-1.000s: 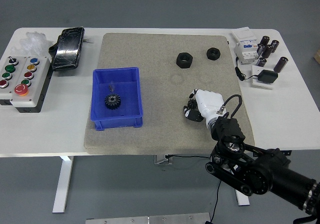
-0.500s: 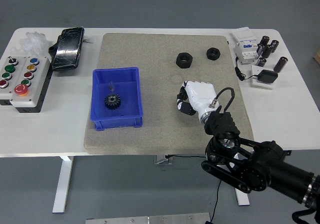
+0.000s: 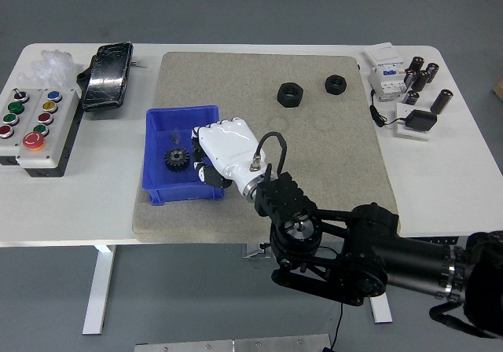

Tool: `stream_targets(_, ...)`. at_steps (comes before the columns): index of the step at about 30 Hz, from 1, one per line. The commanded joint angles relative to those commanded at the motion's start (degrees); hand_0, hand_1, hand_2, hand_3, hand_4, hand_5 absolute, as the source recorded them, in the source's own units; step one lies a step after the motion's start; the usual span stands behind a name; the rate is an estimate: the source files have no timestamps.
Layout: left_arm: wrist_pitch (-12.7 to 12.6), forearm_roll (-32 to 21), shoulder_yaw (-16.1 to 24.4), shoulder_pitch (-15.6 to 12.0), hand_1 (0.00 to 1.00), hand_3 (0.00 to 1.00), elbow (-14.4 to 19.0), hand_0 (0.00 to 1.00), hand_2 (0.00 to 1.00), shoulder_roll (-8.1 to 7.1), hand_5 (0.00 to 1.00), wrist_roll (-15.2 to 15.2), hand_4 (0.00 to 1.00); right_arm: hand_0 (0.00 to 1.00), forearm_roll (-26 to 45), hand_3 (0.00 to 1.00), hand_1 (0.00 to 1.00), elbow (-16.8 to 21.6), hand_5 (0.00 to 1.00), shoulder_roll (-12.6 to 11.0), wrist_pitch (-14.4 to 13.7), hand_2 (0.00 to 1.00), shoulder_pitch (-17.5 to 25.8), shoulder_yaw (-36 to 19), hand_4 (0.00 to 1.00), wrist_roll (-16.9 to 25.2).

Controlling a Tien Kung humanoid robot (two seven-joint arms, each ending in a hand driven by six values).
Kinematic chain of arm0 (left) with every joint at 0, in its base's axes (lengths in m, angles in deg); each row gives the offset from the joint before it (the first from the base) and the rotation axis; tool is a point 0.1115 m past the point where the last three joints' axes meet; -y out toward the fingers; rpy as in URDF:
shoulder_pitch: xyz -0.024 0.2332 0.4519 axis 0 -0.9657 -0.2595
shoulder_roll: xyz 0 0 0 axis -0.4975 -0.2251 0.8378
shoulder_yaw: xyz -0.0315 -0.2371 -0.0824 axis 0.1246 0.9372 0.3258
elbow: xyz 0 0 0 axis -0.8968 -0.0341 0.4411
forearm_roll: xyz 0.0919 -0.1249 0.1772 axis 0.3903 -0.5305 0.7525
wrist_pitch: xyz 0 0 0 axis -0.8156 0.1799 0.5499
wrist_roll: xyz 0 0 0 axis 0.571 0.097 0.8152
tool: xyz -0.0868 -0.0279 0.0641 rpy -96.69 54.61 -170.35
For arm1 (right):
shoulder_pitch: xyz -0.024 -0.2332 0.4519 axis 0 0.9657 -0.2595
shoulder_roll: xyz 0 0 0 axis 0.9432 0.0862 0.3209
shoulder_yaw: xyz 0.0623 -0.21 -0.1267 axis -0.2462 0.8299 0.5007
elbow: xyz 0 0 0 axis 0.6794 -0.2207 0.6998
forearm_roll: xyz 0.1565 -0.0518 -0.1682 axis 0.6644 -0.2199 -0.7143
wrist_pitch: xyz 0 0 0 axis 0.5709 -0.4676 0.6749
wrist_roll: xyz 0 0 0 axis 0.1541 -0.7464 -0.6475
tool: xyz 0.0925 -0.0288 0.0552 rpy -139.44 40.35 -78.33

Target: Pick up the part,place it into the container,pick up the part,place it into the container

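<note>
Since the earlier frames the right robot hand has crossed the grey felt mat leftward and now hangs over the blue plastic container. Its white-shelled fingers curl over the bin's right side; whether they grip a part cannot be told. One black toothed gear lies inside. Two black hexagonal nuts sit on the far mat.

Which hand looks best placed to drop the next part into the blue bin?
The right hand: it is over the blue bin, beside the gear. No left arm shows.
</note>
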Motion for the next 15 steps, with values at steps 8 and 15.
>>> stream_targets(8, 0.02, 0.52, 0.51, -0.28, 0.624, 0.608, 0.00, 0.684, 0.563, -0.02, 0.291, -0.46, 0.591, 0.762, 1.56, 0.998, 0.949, -0.84, 0.360, 0.08, -1.64, 0.998, 0.69, -1.05, 0.726, 0.00)
stream_targets(15, 0.17, 0.95, 0.71, -0.19, 0.624, 0.607, 0.00, 0.684, 0.563, 0.13, 0.298, -0.34, 0.591, 0.757, 6.26, 0.998, 0.940, -0.88, 0.386, -1.12, -10.34, 0.998, 5.65, -6.93, 0.786, 0.94)
